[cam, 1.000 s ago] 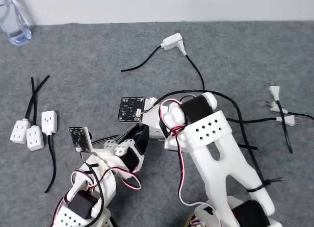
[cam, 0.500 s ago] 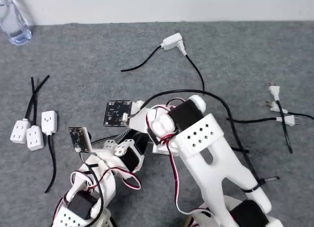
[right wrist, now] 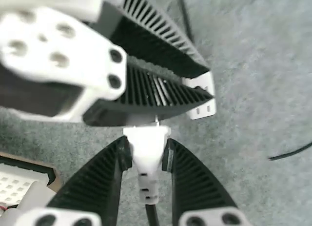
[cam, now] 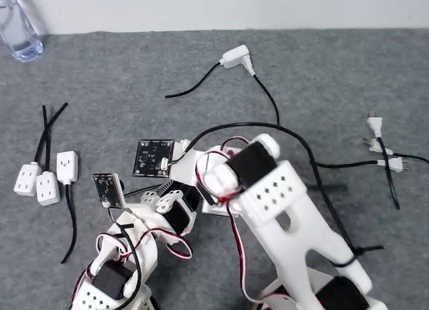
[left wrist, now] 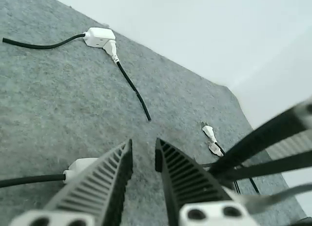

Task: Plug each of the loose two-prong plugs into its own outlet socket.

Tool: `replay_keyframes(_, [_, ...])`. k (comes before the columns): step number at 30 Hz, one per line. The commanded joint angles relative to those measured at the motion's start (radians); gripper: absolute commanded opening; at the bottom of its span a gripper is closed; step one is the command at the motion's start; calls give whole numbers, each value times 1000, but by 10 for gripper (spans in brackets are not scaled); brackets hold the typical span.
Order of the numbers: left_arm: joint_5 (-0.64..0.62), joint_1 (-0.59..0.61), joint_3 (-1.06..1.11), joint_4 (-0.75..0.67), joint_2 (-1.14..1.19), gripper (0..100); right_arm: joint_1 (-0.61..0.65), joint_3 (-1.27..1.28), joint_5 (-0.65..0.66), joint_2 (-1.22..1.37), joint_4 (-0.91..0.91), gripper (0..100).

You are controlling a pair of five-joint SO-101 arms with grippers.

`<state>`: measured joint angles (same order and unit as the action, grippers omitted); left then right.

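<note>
Quick status for you: your right claw [right wrist: 146,144] is clamped on a white plug [right wrist: 146,160]. The cord runs back between the fingers, and the plug's nose is right up against the near finger of the left claw [left wrist: 144,144]. The left claw is only narrowly parted, with nothing in the gap that I can see. There's a white block [right wrist: 201,96] just past that finger, a bit off to one side of the plug's nose. It looks like a socket face to me, but I can't swear to it.

Progress as I read it: one pair is done, the plugged-in socket [left wrist: 99,36] with its seated plug [left wrist: 111,49], well ahead of the left claw. What's left is the plug you're holding, three loose plugs [cam: 371,146] well out on the right claw's side, and three empty sockets [cam: 47,187] far out on the left claw's side.
</note>
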<state>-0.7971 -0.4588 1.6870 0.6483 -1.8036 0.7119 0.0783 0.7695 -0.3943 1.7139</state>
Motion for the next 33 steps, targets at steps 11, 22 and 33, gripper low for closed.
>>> replay_keyframes(11, [-6,-9,-5,12,-11,80,15,-89,-29,-94,8,9])
replay_keyframes(22, [-6,-9,-5,12,-9,80,21,-91,-78,-101,-36,9])
replay_keyframes(33, [-6,-9,-5,26,-9,80,47,-92,-92,-101,-65,9])
